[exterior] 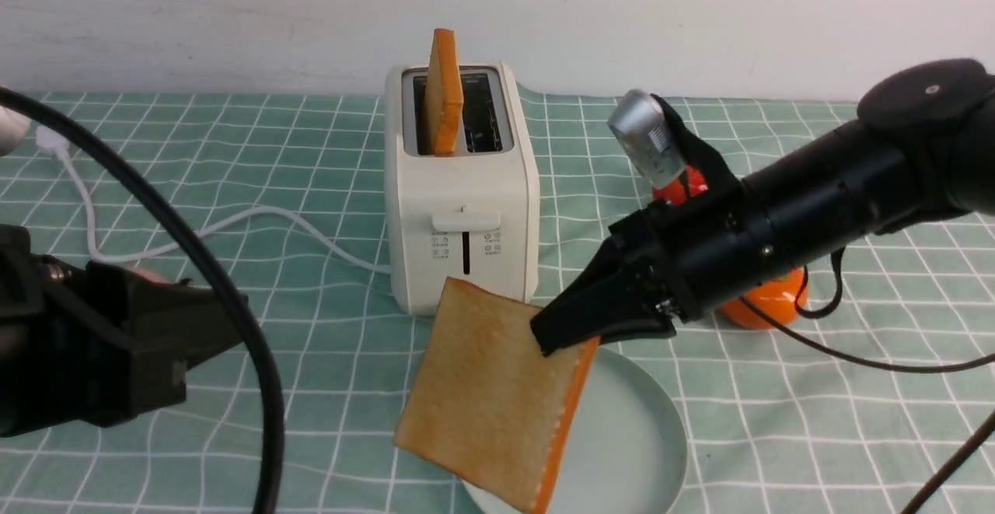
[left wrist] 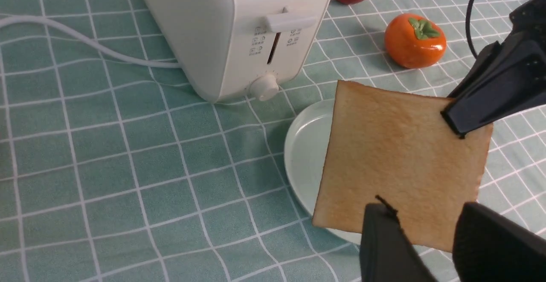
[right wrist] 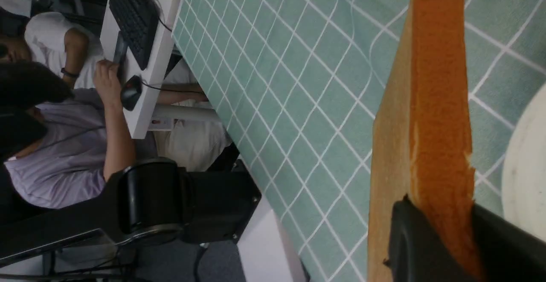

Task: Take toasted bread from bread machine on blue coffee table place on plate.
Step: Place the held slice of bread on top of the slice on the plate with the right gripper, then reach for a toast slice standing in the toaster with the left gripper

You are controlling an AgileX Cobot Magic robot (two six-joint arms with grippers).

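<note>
Left gripper [left wrist: 424, 213] raised by the near left edge, jaws apart and empty; right gripper [exterior: 553, 340] clamped on a slice of toast [exterior: 490, 397] over the plate [exterior: 645, 452].
Blue coffee table [exterior: 272, 187], in teal grid cloth, shows open cloth between the left gripper and the bread machine [exterior: 466, 218], crossed by a white cord [exterior: 256, 215]. The bread machine stands mid-table toward the far edge. The plate sits at the near edge, just in front of it. The held slice hangs tilted, gripped at its upper right corner, above the plate's left rim. A second slice [exterior: 443, 94] stands upright in the machine's left slot. An orange persimmon [left wrist: 414, 41] lies right of the machine.
</note>
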